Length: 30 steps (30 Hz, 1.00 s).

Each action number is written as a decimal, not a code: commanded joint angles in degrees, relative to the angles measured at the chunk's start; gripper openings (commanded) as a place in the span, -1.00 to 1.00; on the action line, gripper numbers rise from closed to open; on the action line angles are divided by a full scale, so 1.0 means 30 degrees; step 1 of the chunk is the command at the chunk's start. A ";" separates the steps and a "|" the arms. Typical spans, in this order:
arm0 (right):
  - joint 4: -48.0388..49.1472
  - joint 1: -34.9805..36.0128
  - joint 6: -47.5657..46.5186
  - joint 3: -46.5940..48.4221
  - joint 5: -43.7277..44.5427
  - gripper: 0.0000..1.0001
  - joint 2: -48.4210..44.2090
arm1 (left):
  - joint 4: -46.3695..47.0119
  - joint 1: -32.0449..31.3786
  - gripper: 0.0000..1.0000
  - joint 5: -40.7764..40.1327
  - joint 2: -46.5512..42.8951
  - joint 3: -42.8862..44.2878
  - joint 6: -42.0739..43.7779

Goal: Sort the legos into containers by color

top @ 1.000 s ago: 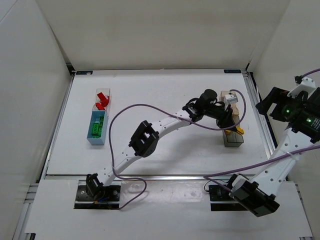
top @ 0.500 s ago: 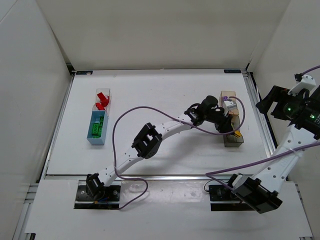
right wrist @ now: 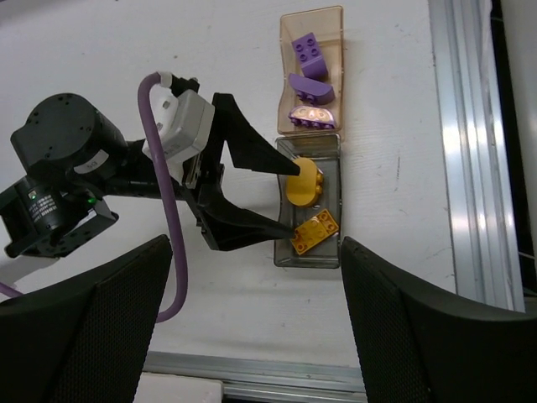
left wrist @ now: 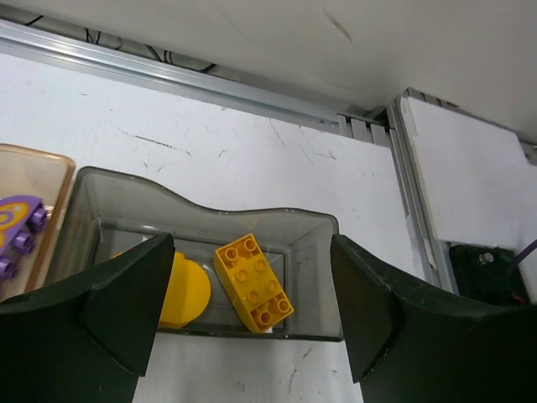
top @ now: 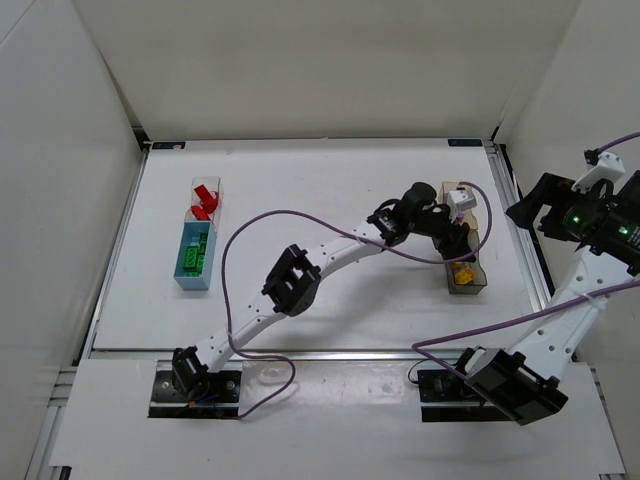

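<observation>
**A:** Jaws?
**B:** The left gripper (left wrist: 252, 252) is spread and empty over the dark box (left wrist: 201, 214). The right gripper (right wrist: 256, 285) gapes too, empty, high above.
**A:** Room?
**B:** The dark box and tan box (right wrist: 284, 101) sit end to end beside the right rail (right wrist: 470, 168), with bare table (top: 320, 200) to their left.
**A:** Count?
**B:** Two yellow bricks (left wrist: 252, 283) in the dark box, three purple bricks (right wrist: 308, 88) in the tan box.

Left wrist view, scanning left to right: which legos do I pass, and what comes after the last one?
purple lego in the tan container → round yellow lego → yellow rectangular brick, both yellows in the dark container → aluminium table frame
</observation>
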 commanded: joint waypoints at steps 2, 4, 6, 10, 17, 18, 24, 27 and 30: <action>0.1108 0.0047 -0.0243 -0.0757 -0.2116 0.69 -0.0388 | -0.0865 0.1097 0.72 -0.0191 -0.3336 0.0715 -0.1143; 0.1928 0.0250 0.0339 -0.1020 -0.2643 0.69 0.0021 | -0.1716 0.1829 0.72 -0.0189 -0.4097 0.0365 -0.1086; 0.2658 0.0718 0.0751 -0.1197 -0.3318 0.68 0.0808 | -0.3209 0.2678 0.72 -0.0539 -0.5589 -0.0600 -0.0911; 0.4446 0.4251 0.2272 -0.1168 -0.2386 0.67 0.2335 | -0.7513 0.4289 0.79 -0.1768 -0.7875 -0.2123 0.0083; 0.8139 1.1139 0.3156 -0.0788 0.0605 0.72 0.5380 | -1.1563 0.8238 0.99 -0.3733 -1.2709 -0.6897 0.2369; 0.8200 1.1701 0.2924 -0.0352 0.1012 0.73 0.5819 | -1.1855 0.8711 0.99 -0.3705 -1.3787 -0.7338 0.2545; 0.8697 1.5074 0.3153 0.3222 0.1837 0.76 1.0242 | -1.3700 1.1556 0.99 -0.7095 -1.7511 -1.1614 0.3543; 0.9108 1.5602 0.3624 0.4917 0.1778 0.76 1.2498 | -1.4230 1.2375 0.99 -1.0115 -1.9063 -1.4103 0.3192; 0.9196 1.5604 0.4268 0.5918 0.1954 0.77 1.4199 | -1.3501 1.3194 0.99 -1.0618 -2.0966 -1.7441 0.3192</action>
